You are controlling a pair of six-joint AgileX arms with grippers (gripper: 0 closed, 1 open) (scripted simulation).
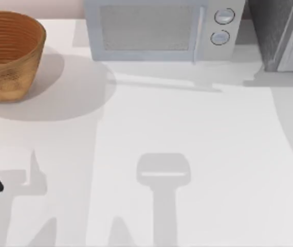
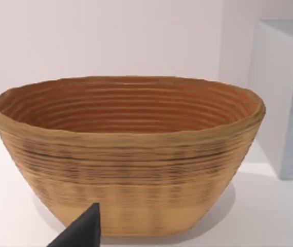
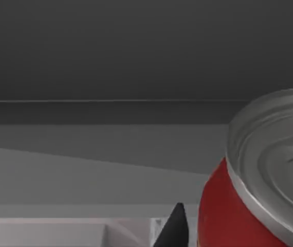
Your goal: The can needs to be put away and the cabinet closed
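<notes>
A basket (image 1: pixel 7 54) and microwave (image 1: pixel 159 31) line the bench's far edge; my right claw, grip unclear, nears the can (image 3: pixel 259 190).

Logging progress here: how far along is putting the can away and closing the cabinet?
Partway. The can sits close to the right wrist camera before a dark grey interior, apparently the cabinet. Whether it is released can't be told. Closing the door remains. The left arm is parked by the basket.

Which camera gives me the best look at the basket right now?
The left wrist view: the basket sits whole and centred there, ribbed wall and rim facing the camera on the table. The top view catches part of it cut off at the left edge. The right wrist view faces the can instead.
</notes>
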